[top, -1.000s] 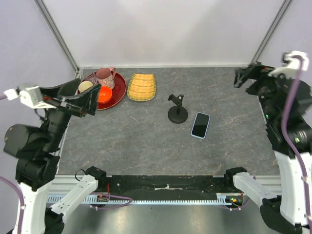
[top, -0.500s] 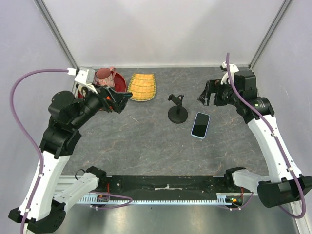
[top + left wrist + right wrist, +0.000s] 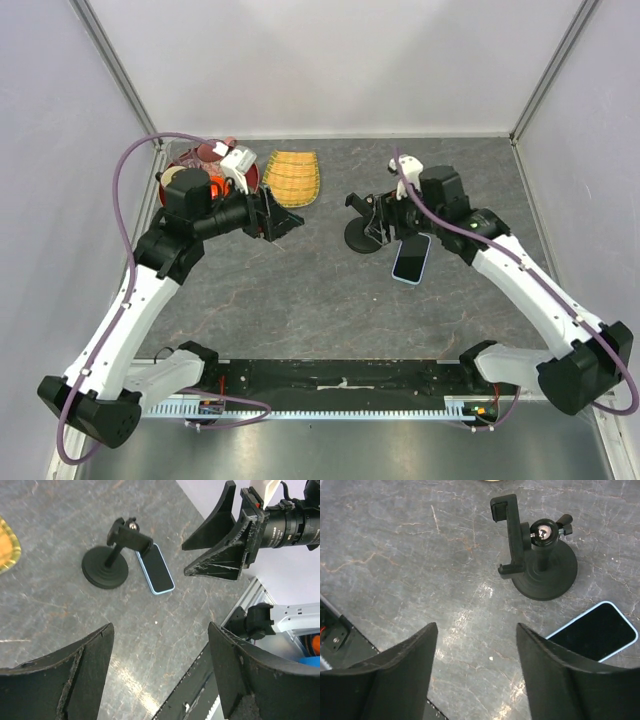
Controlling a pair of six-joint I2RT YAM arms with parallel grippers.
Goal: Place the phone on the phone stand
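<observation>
- Lying flat and screen-up on the gray tabletop [image 3: 300, 290], the phone [image 3: 411, 257] is just beside the round base of the phone stand [image 3: 364, 231], on its right side.
- The stand is upright, with its clamp head turned toward the left arm.
- The right fingers [image 3: 560, 680] are spread wide and hold nothing — they hover above the stand and the phone.
- The left fingers [image 3: 65, 680] are also wide apart, in the air left of the stand, pointing to it.
- A yellow woven tray [image 3: 291, 178] lies near the far edge.
</observation>
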